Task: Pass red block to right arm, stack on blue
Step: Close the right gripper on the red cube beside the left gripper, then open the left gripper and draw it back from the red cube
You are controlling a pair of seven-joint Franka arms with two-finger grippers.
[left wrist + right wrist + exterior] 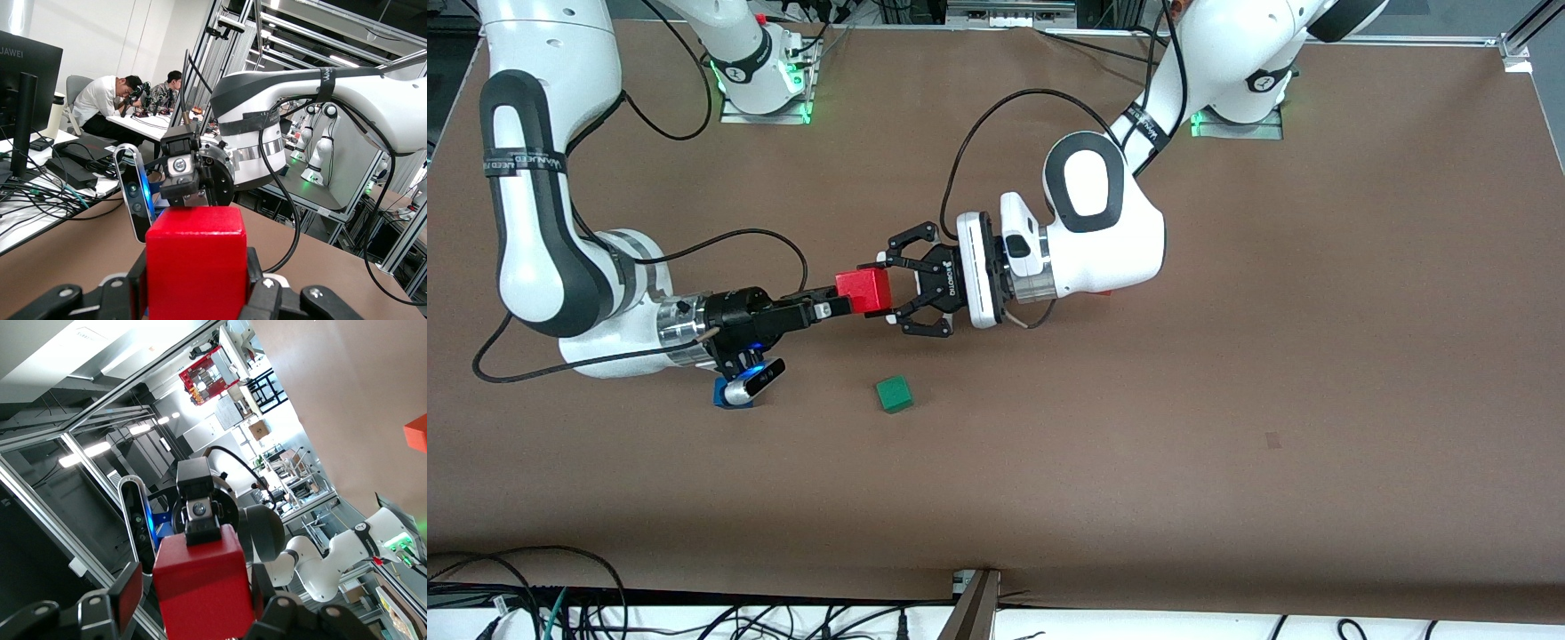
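Observation:
The red block (864,291) hangs above the middle of the table between both grippers. My left gripper (886,290), the wide black linkage one, is shut on it; in the left wrist view its pads press both sides of the block (195,267). My right gripper (839,302), slim and black, is closing on the block's end toward the right arm and also shows in the left wrist view (185,193). In the right wrist view the block (203,590) fills the bottom. The blue cube (723,396) lies on the table under the right wrist camera, mostly hidden.
A green cube (894,394) lies on the table nearer the front camera than the block. An orange cube (417,432) shows on the table in the right wrist view. The left arm's wrist (1085,240) hangs over the table's middle.

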